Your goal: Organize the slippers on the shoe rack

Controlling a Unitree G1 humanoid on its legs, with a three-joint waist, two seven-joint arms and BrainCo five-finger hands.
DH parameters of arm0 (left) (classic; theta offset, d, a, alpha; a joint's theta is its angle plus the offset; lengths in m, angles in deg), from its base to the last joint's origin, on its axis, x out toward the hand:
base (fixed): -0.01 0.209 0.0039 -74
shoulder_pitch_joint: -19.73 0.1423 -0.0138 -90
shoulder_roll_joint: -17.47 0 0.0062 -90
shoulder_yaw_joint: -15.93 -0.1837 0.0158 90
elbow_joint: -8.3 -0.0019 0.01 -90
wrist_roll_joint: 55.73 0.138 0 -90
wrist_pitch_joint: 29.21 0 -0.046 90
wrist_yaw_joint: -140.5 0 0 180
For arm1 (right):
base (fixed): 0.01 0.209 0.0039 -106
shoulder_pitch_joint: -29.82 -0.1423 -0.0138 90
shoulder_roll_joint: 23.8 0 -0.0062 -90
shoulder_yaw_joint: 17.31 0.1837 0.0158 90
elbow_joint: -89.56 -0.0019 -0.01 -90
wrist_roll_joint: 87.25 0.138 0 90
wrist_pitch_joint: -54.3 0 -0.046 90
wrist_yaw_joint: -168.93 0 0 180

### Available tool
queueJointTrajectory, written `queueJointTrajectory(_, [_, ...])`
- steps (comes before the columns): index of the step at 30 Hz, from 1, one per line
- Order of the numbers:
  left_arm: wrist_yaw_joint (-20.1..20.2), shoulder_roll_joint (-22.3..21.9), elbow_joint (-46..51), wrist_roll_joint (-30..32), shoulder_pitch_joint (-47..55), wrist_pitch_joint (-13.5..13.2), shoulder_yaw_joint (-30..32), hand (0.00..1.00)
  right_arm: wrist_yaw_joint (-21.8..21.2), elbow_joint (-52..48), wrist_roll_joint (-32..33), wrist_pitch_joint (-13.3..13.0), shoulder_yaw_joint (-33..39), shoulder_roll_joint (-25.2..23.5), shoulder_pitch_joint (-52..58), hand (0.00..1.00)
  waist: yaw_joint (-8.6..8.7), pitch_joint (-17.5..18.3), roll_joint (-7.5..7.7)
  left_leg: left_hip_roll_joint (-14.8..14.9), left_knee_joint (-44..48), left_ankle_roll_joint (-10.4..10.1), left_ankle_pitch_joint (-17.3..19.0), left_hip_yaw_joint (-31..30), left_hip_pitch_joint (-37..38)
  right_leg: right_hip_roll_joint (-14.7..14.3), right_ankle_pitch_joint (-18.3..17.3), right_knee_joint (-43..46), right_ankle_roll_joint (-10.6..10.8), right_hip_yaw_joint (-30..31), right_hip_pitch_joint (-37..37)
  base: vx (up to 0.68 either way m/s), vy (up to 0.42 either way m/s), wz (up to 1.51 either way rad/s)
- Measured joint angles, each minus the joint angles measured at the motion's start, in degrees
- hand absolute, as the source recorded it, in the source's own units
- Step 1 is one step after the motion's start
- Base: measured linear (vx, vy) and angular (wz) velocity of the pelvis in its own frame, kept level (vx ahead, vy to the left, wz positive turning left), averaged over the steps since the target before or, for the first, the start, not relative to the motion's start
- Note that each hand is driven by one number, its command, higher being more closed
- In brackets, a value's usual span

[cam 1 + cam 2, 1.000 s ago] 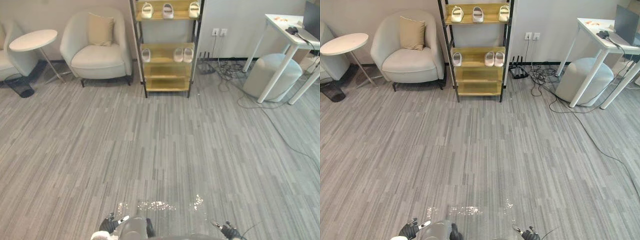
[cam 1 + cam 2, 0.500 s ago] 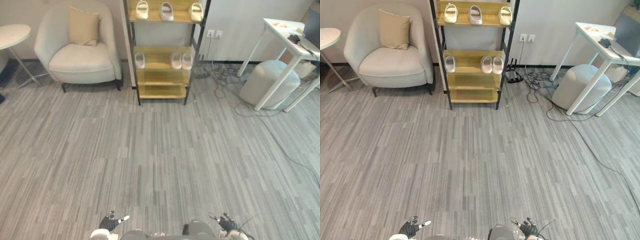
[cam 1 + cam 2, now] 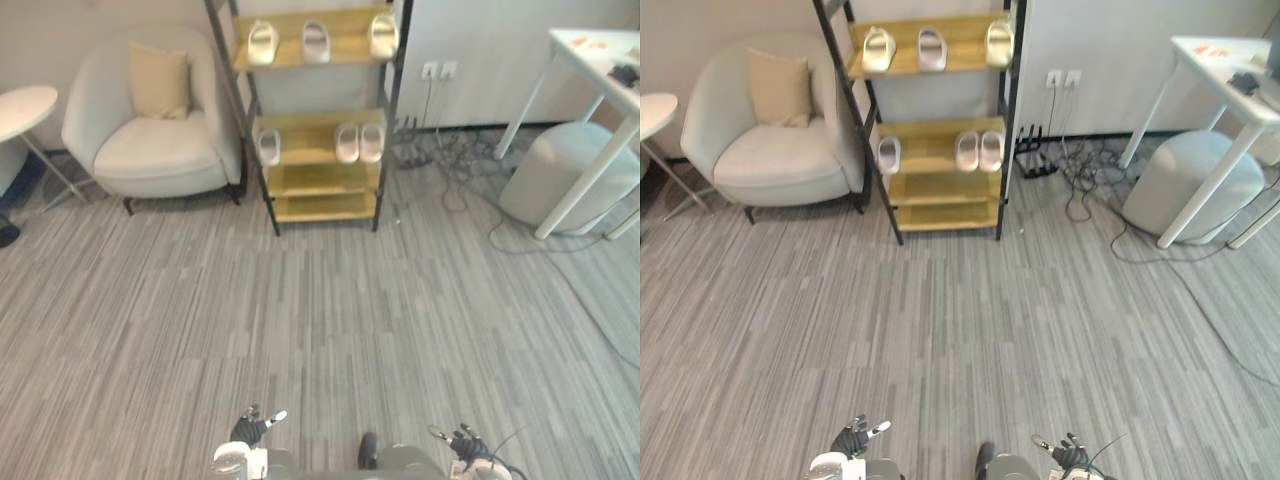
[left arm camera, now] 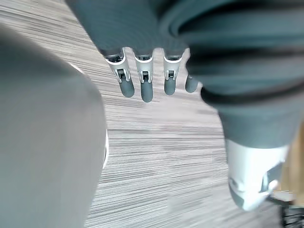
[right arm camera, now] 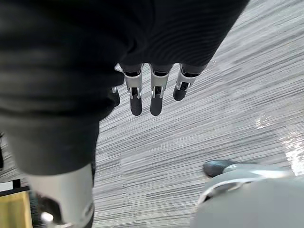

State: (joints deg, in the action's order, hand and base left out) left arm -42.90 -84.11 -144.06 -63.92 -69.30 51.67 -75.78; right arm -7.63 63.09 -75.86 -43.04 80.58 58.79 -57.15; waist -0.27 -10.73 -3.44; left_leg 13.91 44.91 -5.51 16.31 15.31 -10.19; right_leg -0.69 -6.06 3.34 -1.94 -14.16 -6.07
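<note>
Grey floor [image 3: 300, 300] lies b/w robot & shoe rack [image 3: 310, 133], slippers [image 3: 358, 142] sit on its shelves, left hand [image 3: 247, 431] & right hand [image 3: 463, 442] hang slack, empty; cables [image 3: 455, 165] by rack could snag approach imo.

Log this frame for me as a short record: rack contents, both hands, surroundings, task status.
shoe rack: black frame, wooden shelves, across the floor by the far wall
top shelf: three slippers, spaced apart
middle shelf: single slipper at left, pair side by side at right
left hand: low by the body, fingers straight, holding nothing
right hand: low, fingers straight, holding nothing
surroundings: armchair with cushion left of the rack; stool and white table to its right
task status: no slipper in hand
</note>
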Motion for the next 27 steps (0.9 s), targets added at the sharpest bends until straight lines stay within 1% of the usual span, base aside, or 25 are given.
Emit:
queueJointTrajectory(1, [-0.13,0.04,0.15,-0.60,-0.03,-0.14,0.19,0.00,0.01,0.27,-0.01,0.04,0.05,-0.16,-0.43,0.00,-0.22,-0.14,0.26,-1.89,-7.28,0.23,-0.15,0.39,-0.93,0.78,-0.31,-0.37,0.43,0.46,-0.69,0.32,0.060,-0.26])
queueJointTrajectory(2, [-0.20,0.15,0.58,-0.89,-0.14,-0.18,0.27,0.00,0.03,0.27,-0.02,0.05,0.13,-0.55,-0.79,0.00,-0.35,-0.38,0.64,-4.07,-15.01,0.84,-1.41,0.38,-1.14,1.72,-0.76,-0.73,0.91,1.03,-1.73,0.35,0.113,-0.25])
queueJointTrajectory(3, [-0.22,0.27,0.75,-0.93,-0.21,-0.17,0.25,0.00,0.03,0.23,-0.01,0.02,0.22,-0.98,-1.07,0.00,-0.45,-0.51,1.00,-6.41,-23.27,0.85,-4.21,-0.02,-1.25,2.73,-1.45,-0.91,1.86,1.46,-2.38,0.36,0.149,-0.26])
queueJointTrajectory(4, [-0.23,0.19,0.92,-1.06,-0.18,-0.19,0.19,0.00,0.03,0.24,-0.01,-0.02,0.19,-1.27,-1.29,0.00,-0.77,-0.45,1.02,-7.97,-30.87,1.03,-8.54,-0.43,-1.00,3.35,-2.21,-1.12,3.03,2.21,-2.77,0.47,0.193,-0.33])
queueJointTrajectory(5, [-0.24,0.15,0.93,-1.13,-0.18,-0.22,0.20,0.00,0.05,0.25,-0.02,-0.02,-0.02,-1.57,-1.28,0.00,-1.41,-0.40,1.04,-8.48,-32.63,1.44,-12.89,-0.71,-0.60,3.50,-2.68,-1.52,3.79,2.94,-3.64,0.42,0.164,-0.42])
queueJointTrajectory(6, [-0.22,0.18,0.92,-1.14,-0.29,-0.21,0.21,0.00,0.05,0.27,-0.03,-0.01,-0.33,-1.72,-1.31,0.00,-1.94,-0.41,1.27,-9.07,-32.37,4.08,-15.67,-0.87,0.00,3.76,-3.33,-1.96,4.77,3.78,-4.66,0.47,0.154,-0.23])
queueJointTrajectory(7, [-0.13,0.78,0.96,-1.09,-0.60,-0.14,0.18,0.00,0.06,0.27,-0.08,-0.03,-0.42,-3.20,-1.19,0.00,-1.81,0.01,2.68,-10.48,-29.34,5.82,-13.36,-1.08,-0.64,5.29,-4.15,-1.69,5.99,3.74,-5.74,0.47,0.155,-0.04])
queueJointTrajectory(8, [-0.05,1.25,0.87,-1.08,-0.86,-0.09,0.10,0.00,-0.01,0.32,-0.07,-0.03,-0.81,-3.95,-1.07,0.00,-1.76,0.21,3.70,-10.81,-26.48,6.29,-10.08,-1.23,-1.47,6.10,-5.23,0.64,7.37,3.71,-5.23,0.53,0.197,0.10])
queueJointTrajectory(9, [0.02,1.40,0.76,-1.12,-0.86,-0.08,0.07,0.00,-0.06,0.34,-0.10,-0.02,-1.32,-4.19,-1.12,0.00,-2.01,0.39,3.88,-10.79,-24.51,6.50,-7.70,-1.22,-1.44,6.76,-6.38,5.66,8.62,4.03,-3.61,0.42,0.185,0.04])
queueJointTrajectory(10, [0.03,1.41,0.67,-1.09,-0.90,-0.07,-0.02,0.00,-0.12,0.24,-0.14,-0.04,-1.34,-4.18,-1.20,0.00,-1.99,0.40,3.87,-10.85,-23.73,6.91,-6.53,-1.17,-0.52,7.50,-7.42,13.40,9.56,4.54,-1.10,0.42,0.216,0.06])
queueJointTrajectory(11, [0.08,1.75,0.34,-1.08,-1.00,0.03,-0.73,0.00,-0.14,0.03,-0.13,-0.11,-1.25,-4.24,-1.33,0.00,-1.98,0.47,4.16,-11.52,-23.87,7.46,-5.84,-1.07,1.63,8.97,-7.71,26.13,10.31,6.10,3.51,0.43,0.225,0.20])
queueJointTrajectory(12, [0.09,2.39,-0.26,-1.06,-1.24,0.13,-1.80,0.00,-0.18,-0.15,-0.13,-0.17,-1.10,-4.37,-1.30,0.00,-1.96,0.41,4.89,-12.47,-23.80,7.80,-5.97,-1.09,4.02,10.09,-7.85,36.83,11.69,7.44,6.98,0.44,0.202,0.28])
queueJointTrajectory(13, [0.08,2.81,-0.38,-1.06,-1.27,0.43,-2.75,0.00,-0.27,-0.16,-0.14,-0.13,-1.06,-4.50,-1.33,0.00,-1.97,0.45,5.38,-13.21,-23.83,8.08,-6.14,-1.20,6.29,10.87,-8.36,42.71,12.04,7.32,8.39,0.55,0.145,0.42])
queueJointTrajectory(14, [0.15,3.25,-1.17,-0.90,-1.25,0.91,-4.72,0.00,-0.51,-0.13,-0.20,-0.09,-1.30,-4.69,-1.29,0.00,-1.84,0.67,5.36,-13.99,-25.74,8.79,-5.62,-1.90,11.68,12.16,-10.22,46.81,9.35,3.48,9.43,0.48,0.069,0.32])
queueJointTrajectory(15, [0.13,3.24,-1.37,-0.90,-1.28,0.94,-5.03,0.00,-0.62,-0.13,-0.20,-0.09,-1.36,-4.72,-1.37,0.00,-1.84,0.70,5.31,-14.01,-26.56,8.80,-5.60,-2.05,12.91,12.23,-10.62,46.63,8.65,2.26,9.69,0.48,0.052,0.30])
queueJointTrajectory(17, [0.17,2.89,-1.48,-0.91,-1.15,1.01,-5.89,0.00,-0.81,-0.30,-0.26,-0.31,-1.30,-4.54,-1.62,0.00,-1.59,1.16,4.42,-13.41,-30.07,8.76,-5.63,-3.42,16.45,11.60,-12.24,41.71,5.68,-3.05,13.18,0.40,-0.003,0.28])
queueJointTrajectory(19, [0.17,2.40,-1.43,-0.90,-1.57,1.05,-6.21,0.00,-0.84,-1.16,-0.17,-0.47,-1.09,-3.95,-2.34,0.00,-0.61,0.83,3.52,-12.24,-31.76,8.61,-5.56,-4.93,17.79,10.11,-12.52,34.68,4.56,-5.28,17.03,0.51,-0.076,0.36])
queueJointTrajectory(20, [0.15,1.82,-1.46,-0.88,-1.49,1.12,-6.22,0.00,-0.82,-1.97,-0.16,-0.52,-1.08,-3.33,-2.59,0.00,0.14,0.14,2.28,-10.63,-32.11,7.76,-5.11,-5.58,18.85,7.98,-11.29,28.91,3.34,-5.39,18.74,0.46,-0.113,0.28])
queueJointTrajectory(21, [0.14,1.40,-1.44,-0.85,-1.41,1.12,-6.28,0.00,-0.81,-3.02,-0.14,-0.63,-1.09,-3.04,-2.57,0.00,0.27,-0.40,1.38,-9.19,-32.17,6.35,-4.39,-6.07,20.27,5.67,-7.43,21.65,2.89,-4.67,19.94,0.57,-0.173,0.31])
queueJointTrajectory(22, [0.10,1.85,-1.45,-0.79,-1.01,1.10,-6.21,0.00,-0.80,-3.16,-0.15,-0.60,-1.20,-3.45,-2.02,0.00,0.24,0.18,2.43,-9.34,-32.17,3.22,-3.34,-6.70,21.93,4.38,2.57,10.56,2.22,-2.21,19.87,0.57,-0.203,0.26])
queueJointTrajectory(23, [0.09,2.27,-1.42,-0.75,-0.75,1.06,-6.14,0.00,-0.81,-3.14,-0.13,-0.57,-1.21,-3.82,-1.55,0.00,0.24,0.70,3.40,-9.89,-32.15,1.94,-2.52,-6.87,22.68,4.77,6.99,7.96,1.24,-1.27,19.83,0.49,-0.209,0.31])
queueJointTrajectory(24, [-0.09,2.49,-2.11,-0.64,-0.59,1.14,-5.66,0.00,-0.99,-3.21,0.09,-0.63,-0.96,-3.99,-1.15,0.00,0.32,1.03,3.71,-9.88,-31.77,-0.13,-0.50,-7.37,24.73,5.03,10.34,9.54,-1.08,-1.21,19.92,0.39,-0.166,0.15])
queueJointTrajectory(25, [-0.10,1.23,-2.38,-0.50,-0.82,1.05,-4.63,0.00,-0.84,-3.18,-0.17,-0.46,-1.11,-3.39,-2.08,0.00,0.13,1.43,1.06,-7.04,-29.84,-0.68,-0.48,-7.92,24.50,3.41,9.69,11.79,-2.39,-1.93,19.83,0.38,-0.157,0.34])
queueJointTrajectory(26, [-0.01,0.51,-2.21,-0.40,-0.92,0.99,-4.28,0.00,-0.87,-2.92,-0.18,-0.56,-1.08,-3.06,-1.84,0.00,0.84,1.84,0.94,-6.75,-26.27,-2.00,-1.28,-8.78,23.01,3.15,7.04,11.01,-1.55,-2.36,18.51,0.54,-0.250,0.29])
queueJointTrajectory(27, [-0.05,-0.85,-1.91,-0.41,-1.16,0.90,-3.77,0.00,-0.95,-2.79,-0.16,-0.54,-0.82,-2.42,-2.01,0.00,1.01,1.20,-0.48,-5.00,-19.61,-3.05,-1.99,-9.68,20.80,1.67,6.25,9.69,-2.14,-3.21,16.27,0.50,-0.258,0.39])
